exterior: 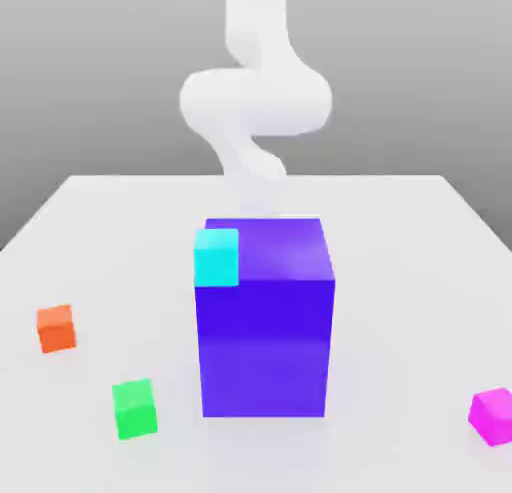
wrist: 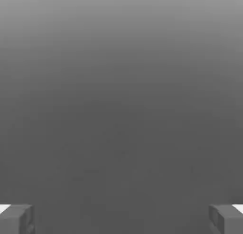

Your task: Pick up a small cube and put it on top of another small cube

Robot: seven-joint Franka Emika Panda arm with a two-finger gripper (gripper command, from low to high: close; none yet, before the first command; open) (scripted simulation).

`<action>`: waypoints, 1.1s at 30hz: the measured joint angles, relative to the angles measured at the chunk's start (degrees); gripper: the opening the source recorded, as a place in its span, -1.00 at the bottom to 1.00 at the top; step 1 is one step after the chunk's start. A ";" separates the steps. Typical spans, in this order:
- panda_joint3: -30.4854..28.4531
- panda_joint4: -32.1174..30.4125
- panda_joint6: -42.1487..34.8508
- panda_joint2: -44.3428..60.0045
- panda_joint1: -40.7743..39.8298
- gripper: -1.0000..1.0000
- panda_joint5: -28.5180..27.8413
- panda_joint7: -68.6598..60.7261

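At the front of the table, off toward the exterior view's right of the big block point(exterior: 264, 316), sits the pink cube point(exterior: 492, 415). It is small, plain and bright magenta, with a lighter top face and a darker side, turned a little so one corner points forward, and it lies flat on the table point(exterior: 400, 221), well apart from the block. The green cube point(exterior: 134, 408) is about the same size, plain and bright green, flat on the table near the block's front corner on the exterior view's left, also standing clear of it. Further out on that same side, and a bit farther back, is a small orange cube point(exterior: 56, 328). A small cyan cube point(exterior: 216, 256) shows against the block's upper corner on the exterior view's left; whether it rests on the block I cannot tell. The block itself is tall and blue-purple, standing upright mid-table. My white arm point(exterior: 255, 96) rises behind the block. In the hand view my gripper point(wrist: 121, 219) is spread wide, one grey fingertip point(wrist: 16, 219) at each side, holding nothing, with plain grey between them.
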 joint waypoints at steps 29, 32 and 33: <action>24.38 -2.64 14.72 42.72 2.63 0.00 -0.51 74.71; 24.24 -2.92 16.24 47.56 4.94 0.00 -4.78 85.37; 24.04 -2.99 16.70 49.18 5.77 0.00 -6.26 88.96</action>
